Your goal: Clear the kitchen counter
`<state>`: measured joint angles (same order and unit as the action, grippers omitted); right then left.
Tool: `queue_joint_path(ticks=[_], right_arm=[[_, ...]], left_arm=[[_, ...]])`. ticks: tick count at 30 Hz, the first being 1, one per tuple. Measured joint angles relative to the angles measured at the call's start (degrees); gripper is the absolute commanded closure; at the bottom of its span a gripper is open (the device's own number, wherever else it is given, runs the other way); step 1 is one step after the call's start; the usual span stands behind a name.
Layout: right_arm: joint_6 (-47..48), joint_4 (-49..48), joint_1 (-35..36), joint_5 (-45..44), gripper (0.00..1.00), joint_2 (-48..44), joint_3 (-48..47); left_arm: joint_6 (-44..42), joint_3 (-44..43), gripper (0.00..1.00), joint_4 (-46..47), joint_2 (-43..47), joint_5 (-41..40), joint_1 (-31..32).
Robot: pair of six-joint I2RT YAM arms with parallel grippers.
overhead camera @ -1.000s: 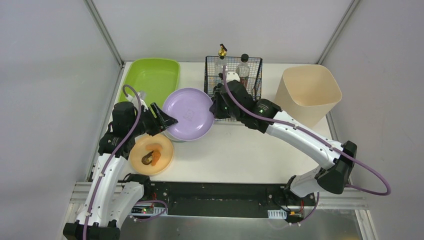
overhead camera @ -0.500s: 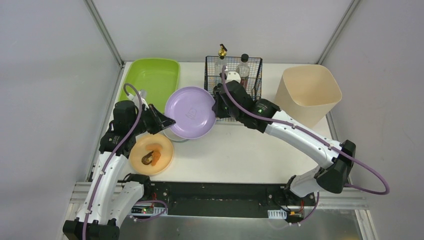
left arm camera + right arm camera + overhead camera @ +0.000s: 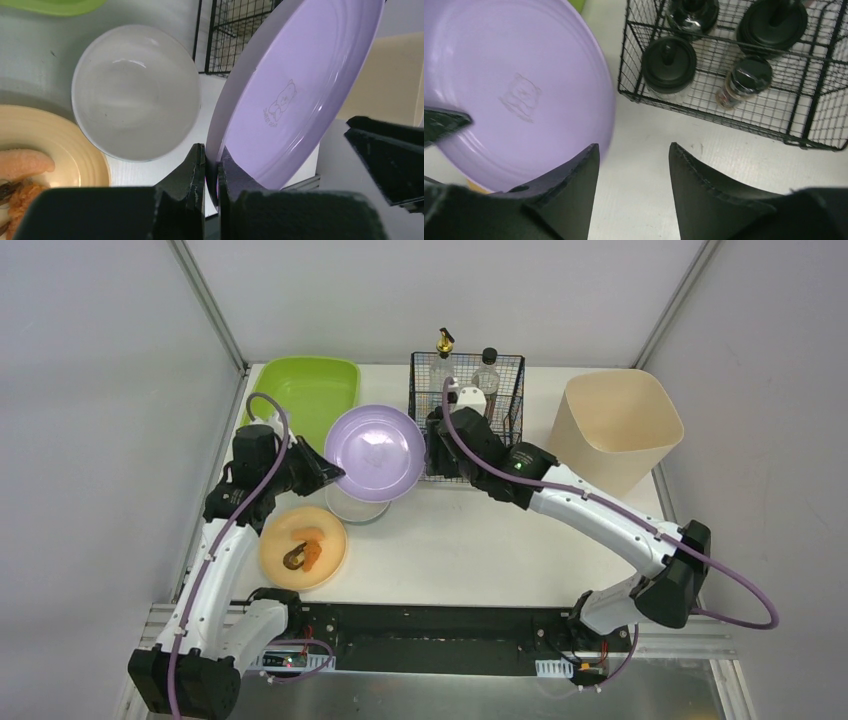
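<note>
A purple plate (image 3: 375, 452) hangs tilted above the kitchen counter (image 3: 480, 540). My left gripper (image 3: 325, 468) is shut on its left rim. In the left wrist view the two fingers (image 3: 197, 165) pinch the plate's edge (image 3: 300, 90). My right gripper (image 3: 432, 445) stands open beside the plate's right rim, and in the right wrist view (image 3: 634, 150) only bare counter lies between its fingers. Under the plate sits a white bowl (image 3: 135, 92). A yellow plate (image 3: 335, 555) with food scraps lies at the front left.
A green tray (image 3: 300, 390) sits at the back left. A black wire basket (image 3: 505, 420) holding several bottles stands close behind my right gripper. A beige bin (image 3: 615, 425) is at the back right.
My left gripper closed on the purple plate's rim. My right gripper opened and let go of the plate's right edge.
</note>
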<state>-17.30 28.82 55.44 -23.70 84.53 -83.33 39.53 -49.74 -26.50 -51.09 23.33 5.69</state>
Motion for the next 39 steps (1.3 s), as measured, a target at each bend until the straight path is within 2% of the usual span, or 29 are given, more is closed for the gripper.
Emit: queue_joint_path(ticks=[15, 26, 33, 39], right_arm=[[0.2, 0.9, 0.6, -3.3, 0.44, -13.5, 15.8], [1.3, 1.0, 0.7, -1.2, 0.43, -22.6, 24.8], [3.3, 0.0, 0.7, -0.3, 0.42, -27.2, 27.9], [3.5, -0.8, 0.7, 1.4, 0.42, -27.2, 29.5]], left_arm=[[2.5, -13.6, 1.0, 2.3, -11.0, -2.2, -9.5], [12.0, -12.9, 1.0, 11.1, -19.8, -7.0, -16.3], [17.8, -10.5, 1.0, 16.7, -27.5, -13.5, -17.8], [20.2, -13.2, 1.0, 19.3, -36.6, -17.4, -18.4]])
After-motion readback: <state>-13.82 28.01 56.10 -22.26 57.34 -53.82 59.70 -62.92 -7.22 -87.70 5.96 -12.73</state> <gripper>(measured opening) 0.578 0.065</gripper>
